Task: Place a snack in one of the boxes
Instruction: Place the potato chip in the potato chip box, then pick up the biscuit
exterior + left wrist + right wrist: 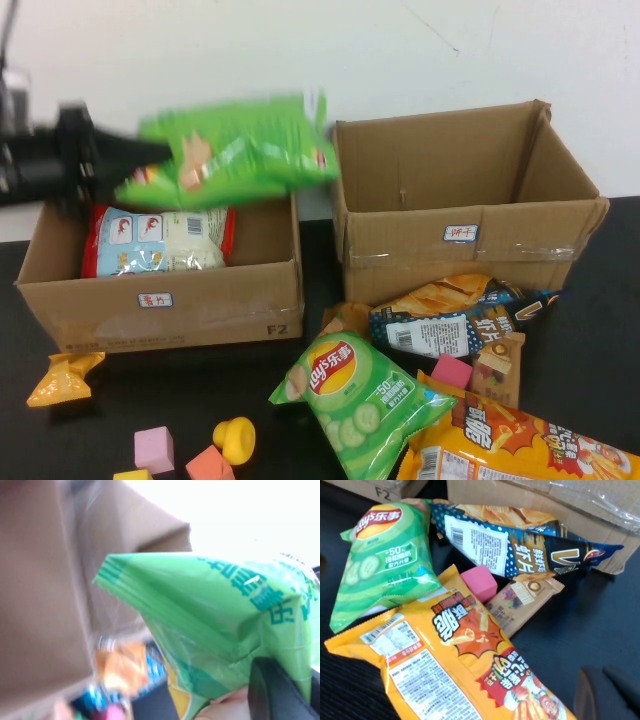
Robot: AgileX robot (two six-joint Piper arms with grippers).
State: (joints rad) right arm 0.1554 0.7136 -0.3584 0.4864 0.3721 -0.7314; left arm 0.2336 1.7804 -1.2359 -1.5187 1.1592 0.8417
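Note:
My left gripper [148,165] is shut on the edge of a green snack bag [240,150] and holds it in the air over the back of the left cardboard box [160,300]. In the left wrist view the green bag [215,615] fills the right part of the frame, pinched at my left gripper [300,685]. A white and red snack bag [155,240] lies inside the left box. The right cardboard box [465,235] stands open. My right gripper [607,695] is out of the high view; it hovers shut and empty over the black table beside an orange snack bag [450,665].
Snacks lie in front of the right box: a green Lay's bag [355,400], a dark blue bag [450,325], a brown wafer pack [497,365] and the orange bag [520,445]. An orange candy bag [62,375] and coloured blocks [155,448] lie at the front left.

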